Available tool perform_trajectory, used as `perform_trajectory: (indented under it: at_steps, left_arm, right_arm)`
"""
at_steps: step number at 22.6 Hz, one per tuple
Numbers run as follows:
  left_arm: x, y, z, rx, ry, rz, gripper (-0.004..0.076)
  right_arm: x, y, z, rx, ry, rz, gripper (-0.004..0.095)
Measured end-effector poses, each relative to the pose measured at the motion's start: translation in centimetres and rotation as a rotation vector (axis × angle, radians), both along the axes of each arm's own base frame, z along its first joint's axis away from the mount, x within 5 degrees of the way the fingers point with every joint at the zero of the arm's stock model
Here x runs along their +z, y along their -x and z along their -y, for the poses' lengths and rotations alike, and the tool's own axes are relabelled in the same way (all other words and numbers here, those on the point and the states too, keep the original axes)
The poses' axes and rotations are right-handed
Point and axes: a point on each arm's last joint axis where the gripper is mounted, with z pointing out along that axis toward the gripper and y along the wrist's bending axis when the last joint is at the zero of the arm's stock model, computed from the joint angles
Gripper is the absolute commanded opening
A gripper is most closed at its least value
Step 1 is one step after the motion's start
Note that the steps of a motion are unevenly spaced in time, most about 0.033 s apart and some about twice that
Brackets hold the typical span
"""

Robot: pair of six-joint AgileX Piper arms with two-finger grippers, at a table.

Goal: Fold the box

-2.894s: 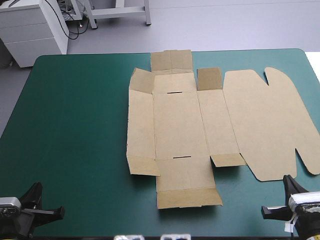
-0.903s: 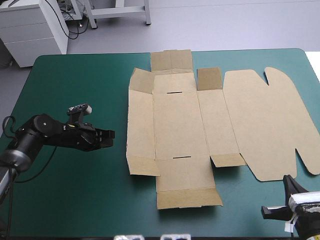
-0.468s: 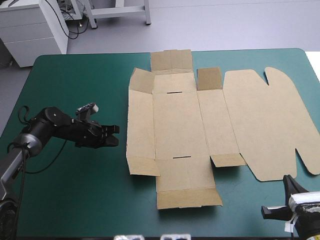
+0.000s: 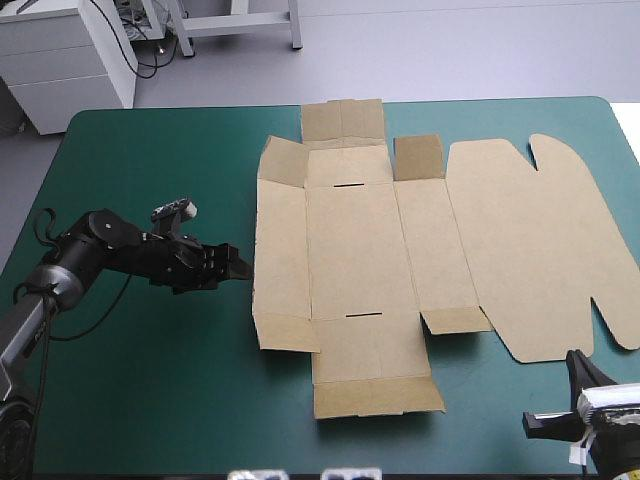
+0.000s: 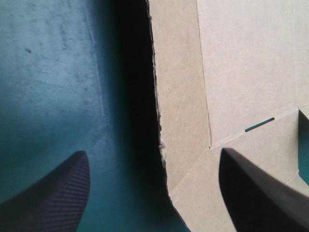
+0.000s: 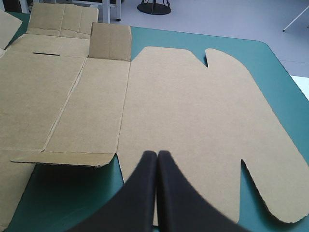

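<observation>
Teal-green tabletop (image 4: 150, 380), nothing on it but the job. Box (image 4: 350, 250) lies opened out as one brown sheet, right of centre and running from near the far edge most of the way toward me. The lid panel (image 4: 530, 250), with its rounded ears, reaches nearly to the right edge.

Progress, as I read it: basically zero. No wall is folded up and nothing is tucked, and both slots (image 4: 348, 185) in the base panel are open and unused. The small far flap (image 4: 418, 157) next to the lid panel looks tipped up a little on its crease; the near flaps and left side panel also sit a little off the table. That leaves everything to do: side walls up, corner flaps in, end walls over and tabs into the slots.

Left end effector (image 4: 240, 268) is low over the cover, just beside the box's left side panel (image 4: 280, 250) and pointing at it. Its fingers are spread wide and hold nothing. In the wrist view the ragged left edge of the board runs between them, with one finger over bare cover and the other over the board near the near-left corner flap (image 4: 285, 330). Can't tell if it's touching the board. My guess is that it's lining up to get under that edge and lift the left wall.

Right end effector (image 6: 157, 157) sits parked at the near right corner, fingers pressed together to a point, empty, aimed across the lid panel.
</observation>
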Motion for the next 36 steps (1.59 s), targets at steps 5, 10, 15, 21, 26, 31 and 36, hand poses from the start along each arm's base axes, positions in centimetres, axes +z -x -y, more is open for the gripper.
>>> perform_trajectory:
  at_steps: [5,10,15,21,26,31,36]
  left_arm:
    - [-0.1,-0.2,0.0,0.02,0.002,0.002,0.0574]
    - [-2.7,-1.6,0.8,0.055,0.106,-0.125,0.0574]
    - [-5.4,-2.2,3.1,-0.015,0.128,-0.204,0.0568]
    - [-6.3,-3.4,6.5,-0.045,0.229,-0.161,0.0539]
    - [-5.4,-4.5,6.7,-0.049,0.234,-0.106,0.0172]
    - [-5.2,-4.7,6.7,-0.06,0.221,-0.086,-0.0006]
    - [-5.7,-4.6,6.4,-0.087,0.171,-0.103,-0.0008]
  right_arm:
    - [0.0,0.0,0.0,0.0,0.0,0.0,-0.0019]
    - [0.0,0.0,0.0,0.0,0.0,0.0,-0.0019]
    - [0.0,0.0,0.0,0.0,0.0,0.0,-0.0019]
    - [0.0,0.0,0.0,0.0,0.0,0.0,-0.0019]
    - [0.0,0.0,0.0,0.0,-0.001,0.0,-0.0019]
    - [0.0,0.0,0.0,0.0,-0.001,0.0,-0.0019]
    - [0.0,0.0,0.0,0.0,0.0,0.0,-0.0019]
